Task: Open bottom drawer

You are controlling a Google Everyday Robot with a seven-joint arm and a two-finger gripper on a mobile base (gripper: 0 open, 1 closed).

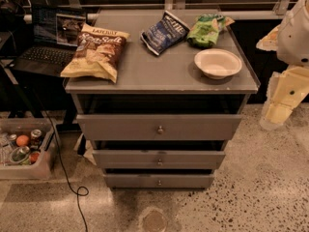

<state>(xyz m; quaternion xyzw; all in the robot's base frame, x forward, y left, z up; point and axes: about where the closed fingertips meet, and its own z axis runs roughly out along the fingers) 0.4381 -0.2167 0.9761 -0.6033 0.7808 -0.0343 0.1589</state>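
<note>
The bottom drawer [159, 180] is the lowest, narrowest grey front of the cabinet, with a small round metal knob [159, 182] at its centre. It stands out a little from the cabinet body, with a dark gap above it. The mid-sized drawer [159, 158] and the widest top drawer [159, 126] sit above it, each pulled out a bit further. My gripper [279, 109] hangs at the right edge of the view, beside the cabinet's right side and well above and to the right of the bottom drawer. It holds nothing that I can see.
On the cabinet top [159, 74] lie a brown chip bag [96, 52], a blue bag [164, 32], a green bag [207, 29] and a white bowl [218, 63]. A laptop [50, 42] sits to the left, a bin of cans [24, 149] and a cable [67, 178] on the floor.
</note>
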